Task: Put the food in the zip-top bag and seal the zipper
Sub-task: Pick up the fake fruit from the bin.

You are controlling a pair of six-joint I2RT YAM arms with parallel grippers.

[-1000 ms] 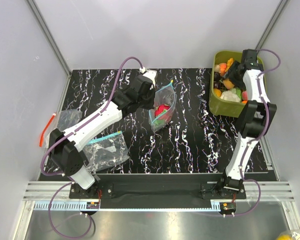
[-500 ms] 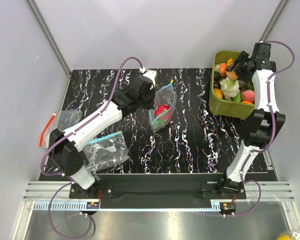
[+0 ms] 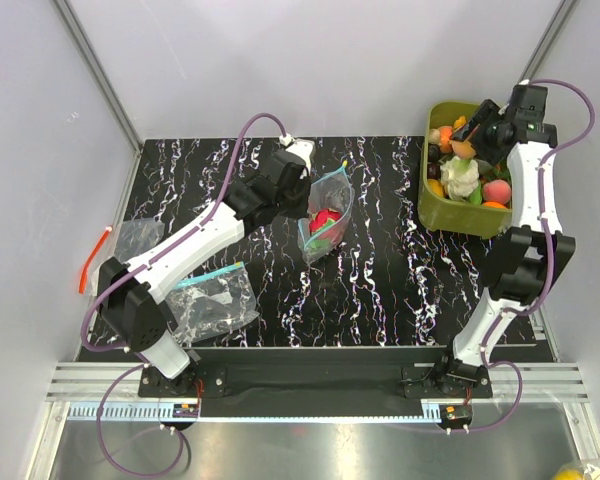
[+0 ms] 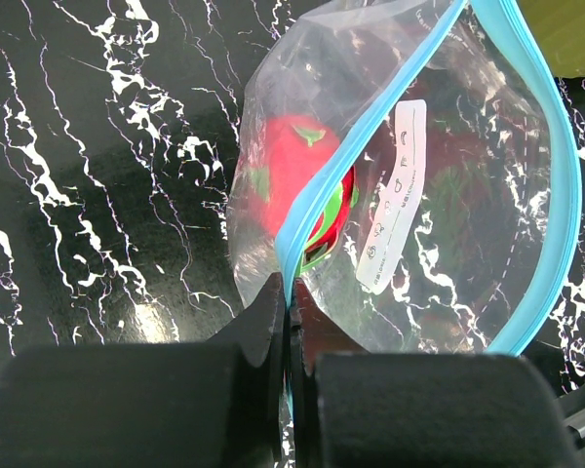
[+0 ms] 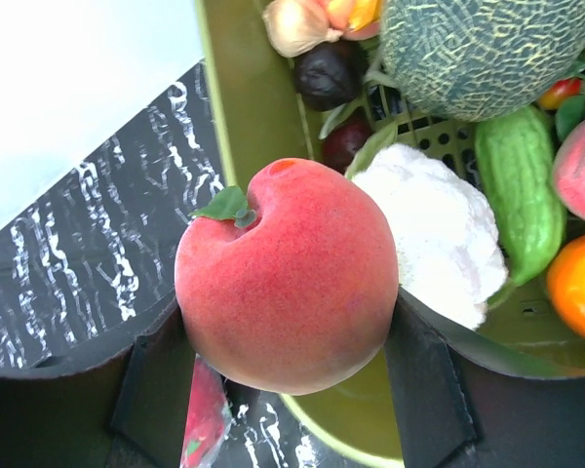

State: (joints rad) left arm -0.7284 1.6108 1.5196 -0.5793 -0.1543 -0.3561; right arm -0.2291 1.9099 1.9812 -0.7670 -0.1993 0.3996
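**Peach lifted at the tub; bag held open mid-table**

Near edge, 8 o'clock: a spare clear bag (image 3: pixel 218 300) with a blue-green strip lies flat on the black marbled table (image 3: pixel 380 290). A second clear bag (image 3: pixel 135 238), with an orange-red strip, sits further out at 9 o'clock, half off the table's left edge.

Centre, a touch toward 11 o'clock: the zip-top bag (image 3: pixel 326 215). Its long axis runs from about 7 o'clock to 1 o'clock. The mouth gapes upward, and its far tip points at 1 o'clock.

Left gripper (image 4: pixel 289 317): fingers pinched tight on the near end of the zipper (image 4: pixel 370 127), no gap showing between them. From the pinch the blue-green strip splits in two. One lip runs straight toward 1 o'clock and the other bows out wide to the right, so the seal is open. Inside, against the left wall, lies a red toy fruit (image 4: pixel 292 166) with green bits.

Far right, 2 o'clock: the olive tub (image 3: pixel 450 215), full of toy food. Right gripper (image 5: pixel 288 375): fingers spread to fruit width and clamped on either side of a peach (image 5: pixel 288 283), leaf and stem dimple uppermost in the wrist view. The peach hangs over the tub's left wall (image 5: pixel 239 107), clear of the pile. Beyond it lie a cauliflower (image 5: pixel 439 234), a bumpy green gourd (image 5: pixel 517 195), a netted melon (image 5: pixel 478 49) and a dark plum (image 5: pixel 327 73).
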